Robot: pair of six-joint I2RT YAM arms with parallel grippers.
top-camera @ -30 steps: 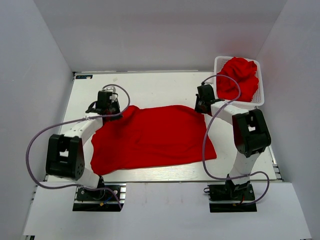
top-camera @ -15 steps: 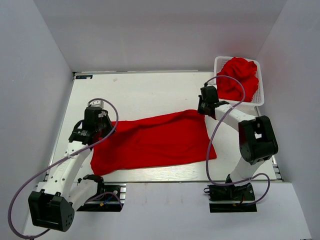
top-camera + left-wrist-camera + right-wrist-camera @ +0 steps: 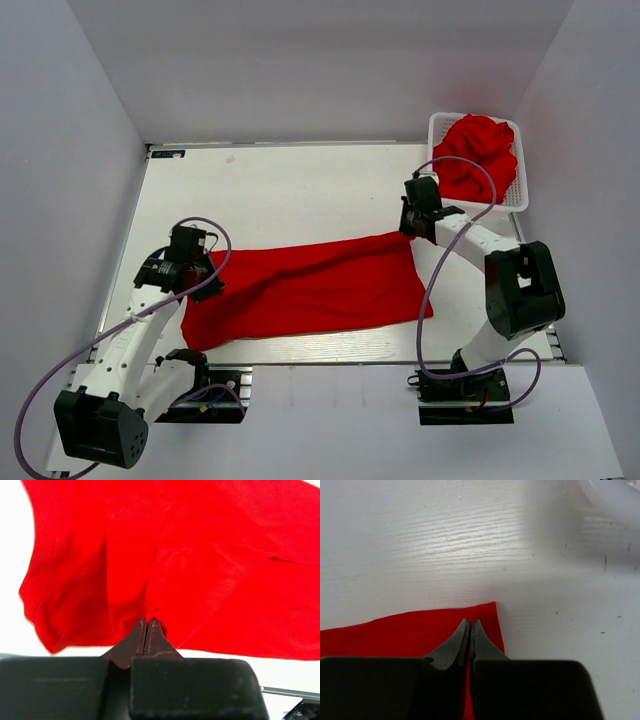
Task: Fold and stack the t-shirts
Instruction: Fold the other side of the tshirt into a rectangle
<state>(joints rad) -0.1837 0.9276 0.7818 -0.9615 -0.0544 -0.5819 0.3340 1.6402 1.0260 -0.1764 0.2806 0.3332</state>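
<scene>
A bright red t-shirt (image 3: 310,290) lies across the near half of the white table (image 3: 300,190), partly folded over itself. My left gripper (image 3: 203,278) is shut on a bunched fold at the shirt's left end; in the left wrist view the closed gripper (image 3: 146,623) pinches the red cloth (image 3: 210,570), which hangs wrinkled. My right gripper (image 3: 411,230) is shut on the shirt's far right corner; in the right wrist view the gripper (image 3: 469,625) clamps that corner (image 3: 487,615) just above the table. More red shirts (image 3: 478,150) are heaped in the basket.
A white lattice basket (image 3: 436,125) stands at the table's far right corner, just behind my right arm; its blurred edge shows in the right wrist view (image 3: 612,492). Grey walls enclose the table on three sides. Purple cables loop from both arms.
Both grippers have drawn the shirt's far edge toward the near edge, the left one further. The visible red area has narrowed as the cloth folds over itself.
</scene>
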